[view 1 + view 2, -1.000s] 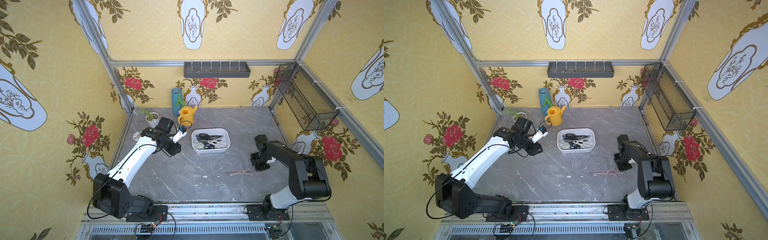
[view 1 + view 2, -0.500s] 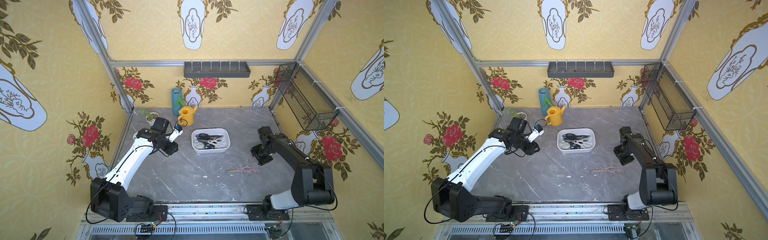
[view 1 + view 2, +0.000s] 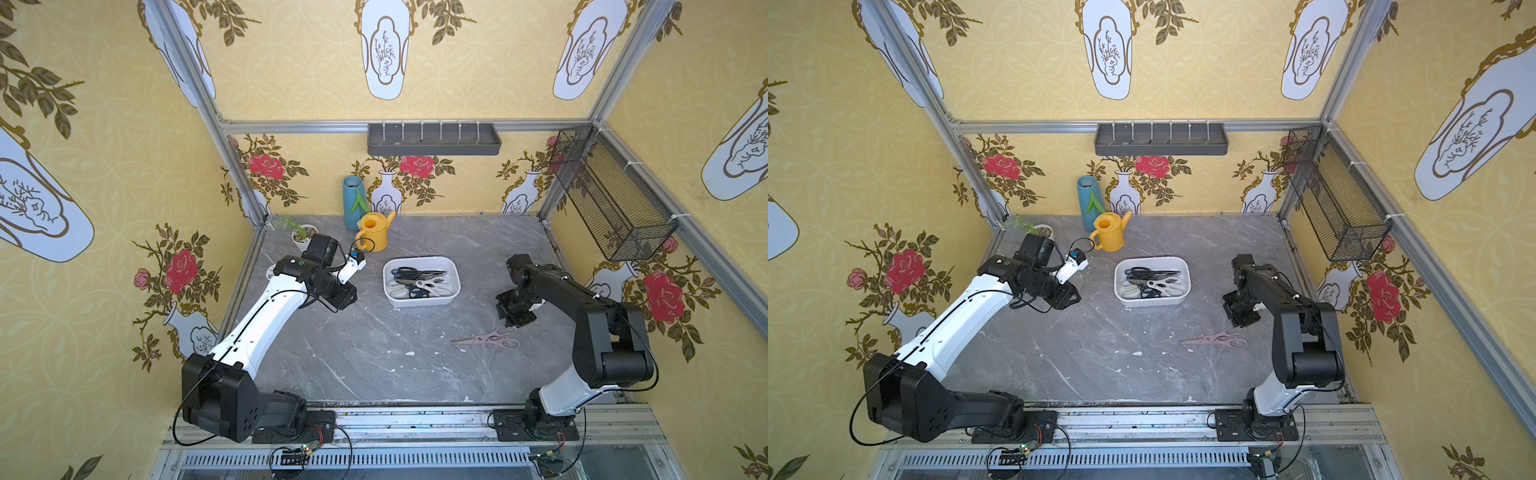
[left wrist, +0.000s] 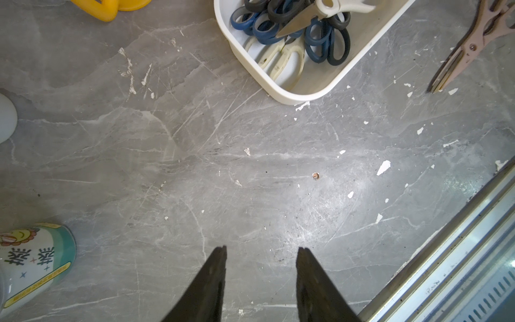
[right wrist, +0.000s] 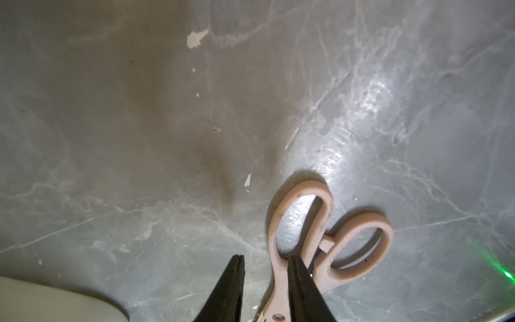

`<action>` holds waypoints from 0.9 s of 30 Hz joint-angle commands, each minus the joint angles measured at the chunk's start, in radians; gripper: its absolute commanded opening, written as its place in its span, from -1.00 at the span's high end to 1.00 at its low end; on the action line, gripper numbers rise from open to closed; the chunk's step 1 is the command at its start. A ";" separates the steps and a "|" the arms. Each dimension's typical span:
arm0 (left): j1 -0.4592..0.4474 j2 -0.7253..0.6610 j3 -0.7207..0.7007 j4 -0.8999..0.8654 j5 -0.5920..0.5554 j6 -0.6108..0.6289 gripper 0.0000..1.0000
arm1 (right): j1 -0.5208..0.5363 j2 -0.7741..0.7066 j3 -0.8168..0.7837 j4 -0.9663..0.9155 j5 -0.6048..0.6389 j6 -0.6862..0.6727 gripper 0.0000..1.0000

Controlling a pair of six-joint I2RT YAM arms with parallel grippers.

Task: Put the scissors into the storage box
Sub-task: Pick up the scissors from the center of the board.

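the scissors still outside the box are one pinkish-beige pair (image 3: 488, 338), lying flat on the table (image 3: 374, 365) at the near right, blades pointing left and handle loops to the right. the storage box (image 3: 455, 276) sits further back near the middle, already holding the other pairs (image 3: 417, 282) (blue, black and cream handles in a loose heap).

the right end effector (image 5: 264, 278) is low over the loose pair, its jaws narrowly parted; one finger (image 5: 299, 281) overlaps the handle beside the pivot, the other is over bare table, and nothing is gripped. for a good pick, i judge the jaws should straddle the shank close to the pivot rather than a loop, so the pair hangs balanced and doesn't swing open.

the left end effector (image 4: 260, 278) hovers over bare table left of the box, jaws partly open and empty.

a yellow watering can (image 3: 374, 232), a blue vase (image 3: 353, 199) and a small plant pot (image 3: 303, 232) stand at the far left, well apart from the path to the box. the heap inside looks like the main snag: a laid-down pair may ride up on it.
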 commanded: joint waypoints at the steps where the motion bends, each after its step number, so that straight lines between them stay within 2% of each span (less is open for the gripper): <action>1: 0.000 -0.007 -0.011 0.001 0.009 0.005 0.07 | 0.007 0.028 0.012 -0.004 0.035 -0.007 0.35; 11: 0.012 -0.003 -0.013 0.004 0.001 0.007 0.07 | 0.037 0.128 0.004 0.043 0.053 0.019 0.42; 14: 0.020 -0.005 -0.015 0.005 0.000 0.007 0.06 | 0.050 0.152 0.011 0.041 0.063 0.023 0.56; 16: 0.024 -0.008 -0.018 0.003 0.000 0.008 0.07 | 0.056 0.154 0.017 0.024 0.072 0.028 0.79; 19: 0.039 -0.020 -0.033 0.004 0.006 0.004 0.07 | 0.068 0.120 0.048 -0.023 0.101 0.031 1.00; 22: 0.065 -0.050 -0.071 0.010 0.037 -0.022 0.07 | 0.082 0.061 0.101 -0.087 0.113 0.038 1.00; 27: 0.086 -0.108 -0.130 -0.026 0.173 -0.084 0.05 | 0.146 -0.046 0.233 -0.227 0.097 0.074 1.00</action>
